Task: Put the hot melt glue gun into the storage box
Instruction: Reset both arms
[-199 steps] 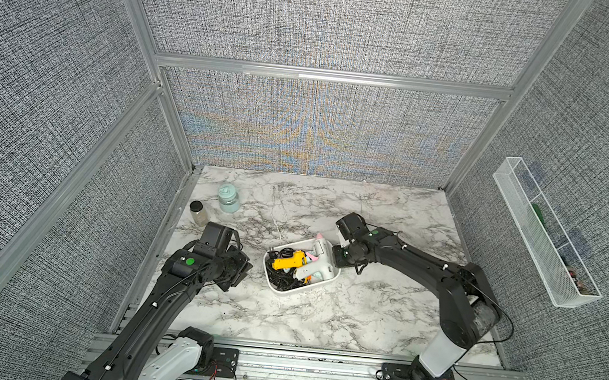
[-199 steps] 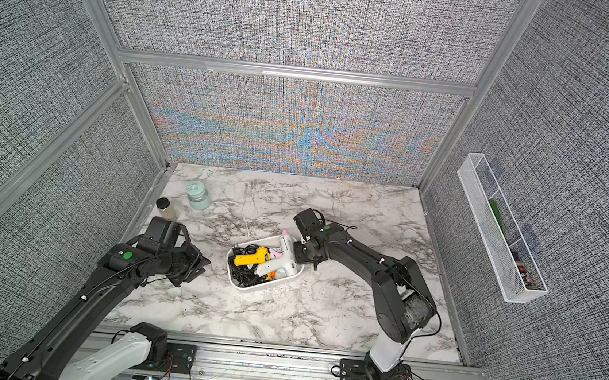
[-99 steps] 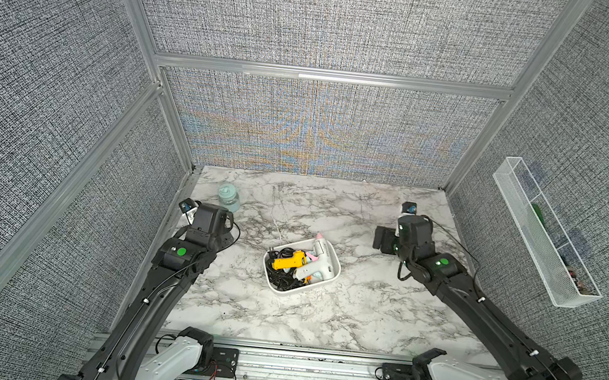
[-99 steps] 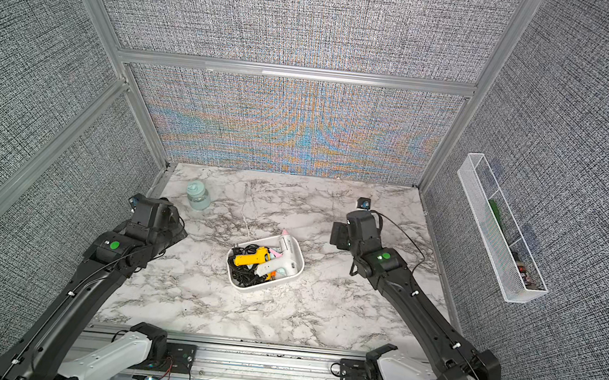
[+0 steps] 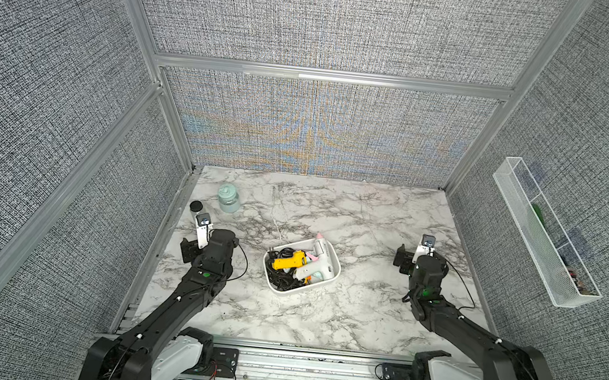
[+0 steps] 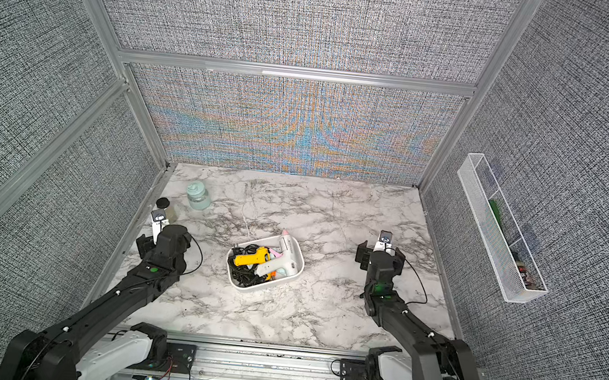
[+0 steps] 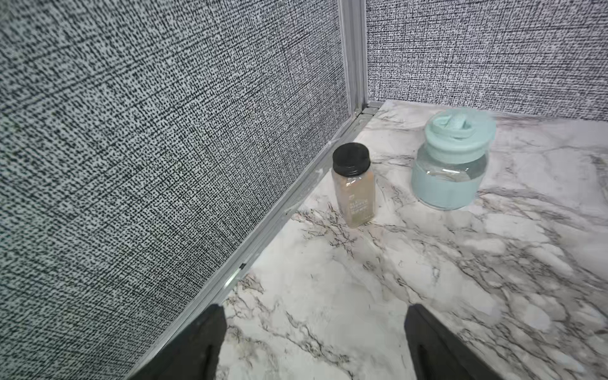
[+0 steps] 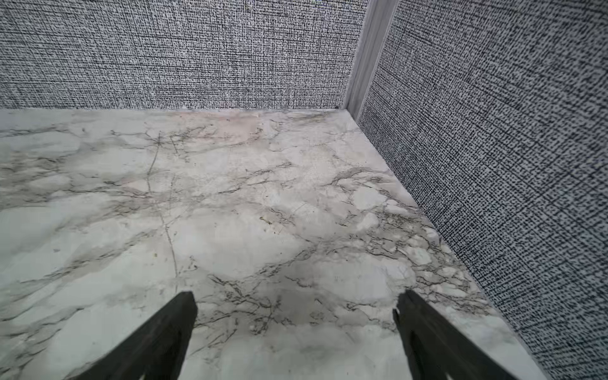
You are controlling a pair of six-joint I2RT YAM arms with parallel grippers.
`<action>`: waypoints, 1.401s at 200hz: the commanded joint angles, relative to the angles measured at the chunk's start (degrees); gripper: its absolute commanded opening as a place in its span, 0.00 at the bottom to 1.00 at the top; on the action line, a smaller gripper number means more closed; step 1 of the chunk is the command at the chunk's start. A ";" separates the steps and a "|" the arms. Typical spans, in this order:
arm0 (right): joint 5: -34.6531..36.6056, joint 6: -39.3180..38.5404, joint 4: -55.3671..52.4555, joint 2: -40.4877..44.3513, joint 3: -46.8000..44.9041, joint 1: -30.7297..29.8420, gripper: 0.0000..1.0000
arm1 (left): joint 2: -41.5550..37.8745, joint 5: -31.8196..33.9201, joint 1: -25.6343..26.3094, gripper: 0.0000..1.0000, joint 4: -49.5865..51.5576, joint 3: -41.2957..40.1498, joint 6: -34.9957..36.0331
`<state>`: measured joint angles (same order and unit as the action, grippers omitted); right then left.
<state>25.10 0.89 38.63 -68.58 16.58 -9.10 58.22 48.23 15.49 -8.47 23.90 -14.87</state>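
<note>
My marble table (image 5: 368, 223): storage box (image 5: 311, 285) dead center, teal jar (image 5: 228, 199) and small bottle (image 5: 196, 208) around 10 o'clock.

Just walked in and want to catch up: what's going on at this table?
Nothing is being handled right now. The left gripper and right gripper are both open and empty, off to either side of the storage box. The box sits mid-table holding a yellow glue gun, a white glue gun and tangled black cords, so the packing looks done. A small bottle and a teal-lidded jar stand near the left gripper.
</note>
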 commanded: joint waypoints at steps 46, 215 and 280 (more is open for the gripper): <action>-9.90 -3.03 31.69 -16.55 -3.35 3.42 0.99 | 12.21 -6.29 -8.19 0.90 -29.07 -4.25 3.69; -16.58 -0.89 32.74 -18.39 -3.83 7.23 0.99 | 29.68 -27.13 -14.84 0.99 -39.15 -0.08 10.17; -16.58 -0.88 32.66 -18.35 -3.88 7.24 0.99 | 29.43 -27.03 -14.78 0.99 -39.26 -0.33 10.21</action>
<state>8.60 -0.27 70.24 -87.07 12.64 -1.87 87.94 21.21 0.75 -47.46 23.64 -4.58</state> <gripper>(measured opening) 0.992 0.994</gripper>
